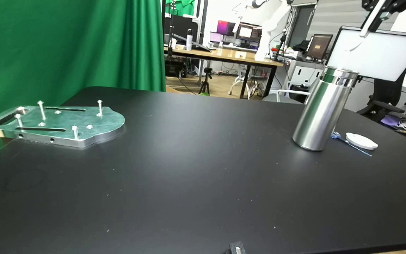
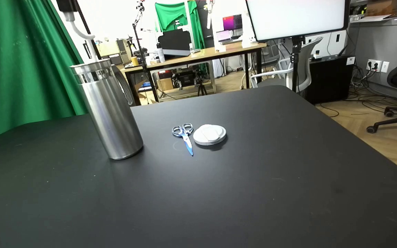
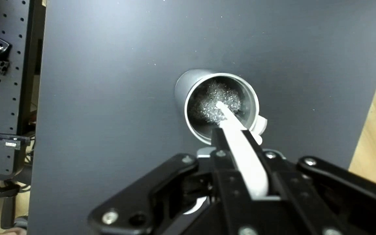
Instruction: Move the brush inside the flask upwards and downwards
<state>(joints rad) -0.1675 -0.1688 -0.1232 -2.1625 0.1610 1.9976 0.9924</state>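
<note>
The silver metal flask [image 1: 324, 111] stands on the black table; it also shows in an exterior view [image 2: 114, 117] and from above in the wrist view [image 3: 188, 83]. The brush has a white handle [image 3: 245, 156] with a curved stretch above the flask mouth, seen in both exterior views [image 1: 356, 45] [image 2: 80, 31]. Its shaft enters the mouth, and pale bristles show inside the flask in the wrist view. My gripper [image 3: 232, 133] is above the flask, its two black fingers closed on the brush handle. It is partly cut off in both exterior views [image 1: 375, 19] [image 2: 68, 6].
Blue scissors [image 2: 184, 135] and a white lid [image 2: 209, 134] lie on the table beside the flask. A flat plate with upright pegs [image 1: 60, 123] is at the table's far side by the green curtain [image 1: 83, 42]. A monitor [image 1: 379, 51] stands behind the flask.
</note>
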